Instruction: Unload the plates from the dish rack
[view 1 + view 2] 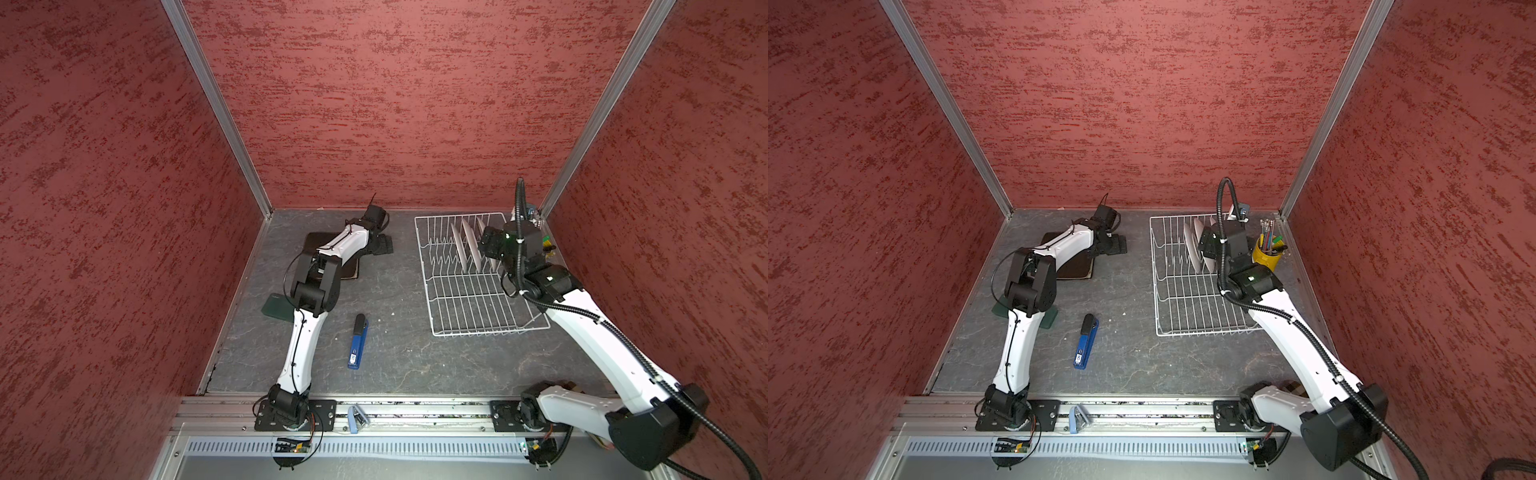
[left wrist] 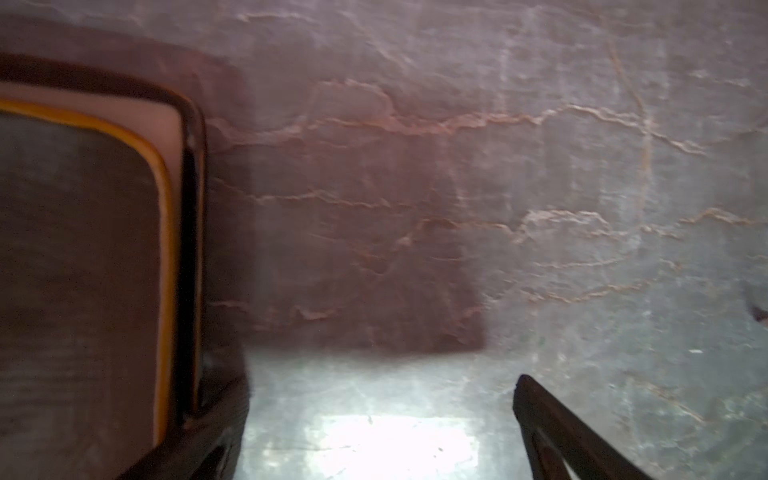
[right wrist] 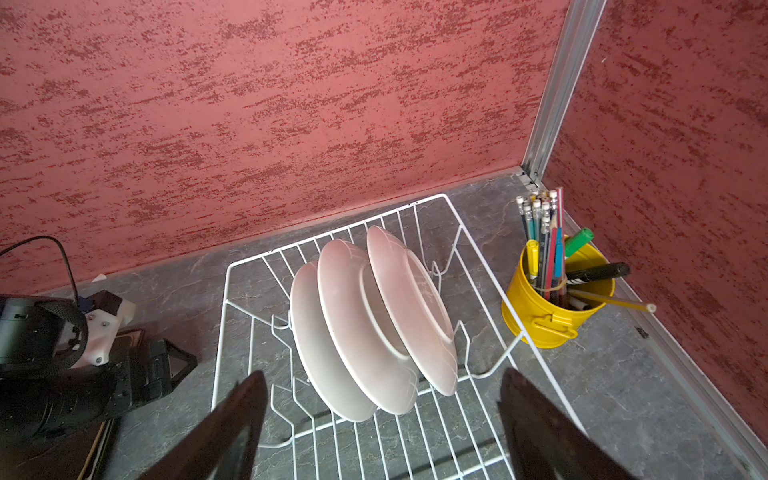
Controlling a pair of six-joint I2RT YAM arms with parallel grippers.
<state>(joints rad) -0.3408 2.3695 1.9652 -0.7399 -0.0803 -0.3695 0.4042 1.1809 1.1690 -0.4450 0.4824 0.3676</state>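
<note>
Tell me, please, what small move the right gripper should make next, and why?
Probably lower the right gripper over the rim of the round white plate nearest the yellow pen bucket: its jaws stand open and empty above the dish rack, where that plate and two others stand upright.

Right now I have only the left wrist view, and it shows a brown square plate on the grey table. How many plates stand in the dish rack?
Observer: Three round white plates stand on edge at the far end of the dish rack.
Operator: Thank you. And what is near them?
Observer: The right end effector, open and empty, hangs over the rack and points at those plates.
</note>
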